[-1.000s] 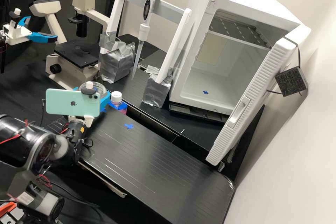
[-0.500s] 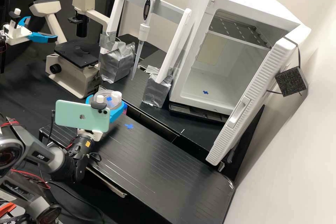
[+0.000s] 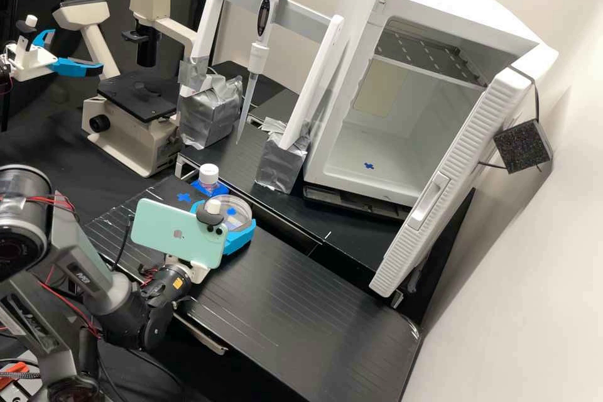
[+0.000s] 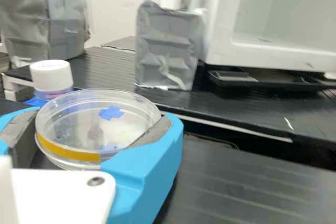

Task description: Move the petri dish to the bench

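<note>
Phone (image 3: 166, 232) partly hides hand (image 3: 227, 213), wrist view crops cabinet (image 4: 223, 40)

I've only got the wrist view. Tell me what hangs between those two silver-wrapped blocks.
Observer: A pipette, tip downward, hung from a grey crossbar.

Operator: Fine. I have the petri dish gripped in the hand, near the white-capped bottle. Give me any mark on the bench beside that bottle.

Observer: A blue cross, left of the bottle as the high view shows it.

Operator: Now the white cabinet. Report its door.

Observer: The door stands open, with a black box on its outer side.
</note>
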